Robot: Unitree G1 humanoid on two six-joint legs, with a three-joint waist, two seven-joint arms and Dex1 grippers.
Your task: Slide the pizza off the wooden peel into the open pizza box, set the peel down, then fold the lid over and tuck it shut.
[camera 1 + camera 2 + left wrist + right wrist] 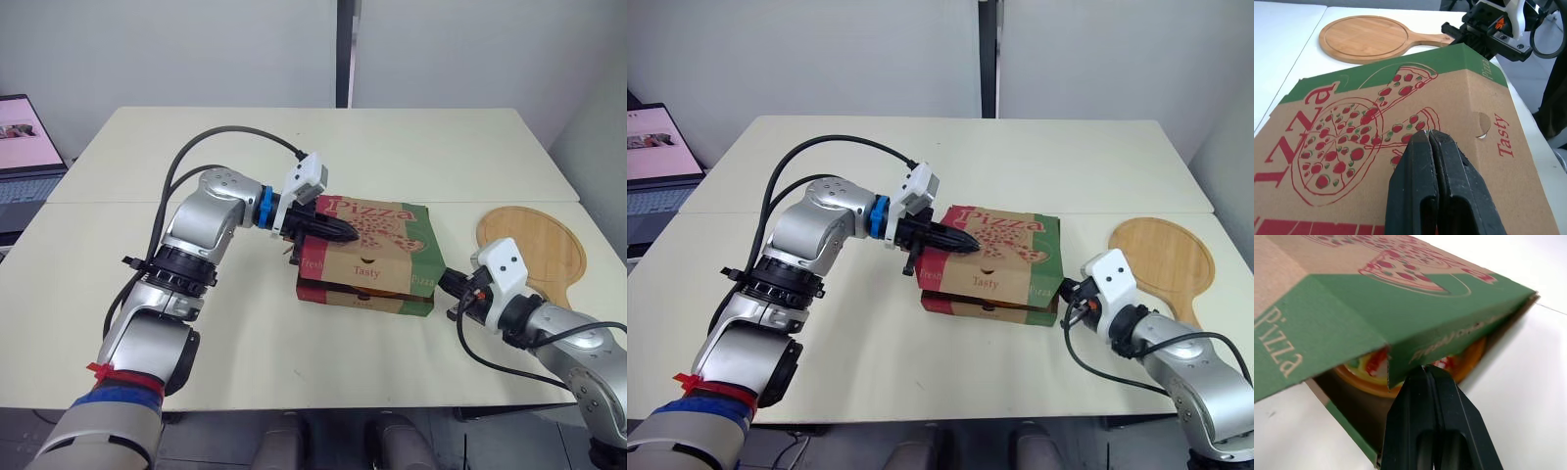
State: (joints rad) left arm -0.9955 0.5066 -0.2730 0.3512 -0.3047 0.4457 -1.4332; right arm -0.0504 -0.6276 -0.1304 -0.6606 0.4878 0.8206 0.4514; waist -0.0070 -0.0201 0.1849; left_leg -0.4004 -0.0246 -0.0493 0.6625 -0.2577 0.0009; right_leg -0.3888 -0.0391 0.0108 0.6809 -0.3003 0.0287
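Pale table (pixel 392 147) runs wide under everything, with a laptop (pixel 24 147) well to the left of the box (pixel 377 257). The box sits mid-table, its "Tasty" front turned to the robot and its hinge on the far side. The lid is folded over but not home: on the box's right side a gap shows the pizza (pixel 1354 374) lying inside.

The peel (pixel 534 240) lies bare and flat to the right of the box, apart from it. Its long axis runs far to near, round blade away and handle pointing back toward the robot.

The left gripper (pixel 338 232) rests on top of the lid near the box's left edge, fingers pressed together and holding nothing. The right gripper (pixel 1425 369) is at the box's right side, fingers likewise closed and empty, its tip against the lid's green side flap.

The step in hand looks like the tuck. To do it well, the left should press straight down to hold the lid level while the right pushes the flap inward, inside the box wall and clear of the pizza. Too hard a shove could slide the box.
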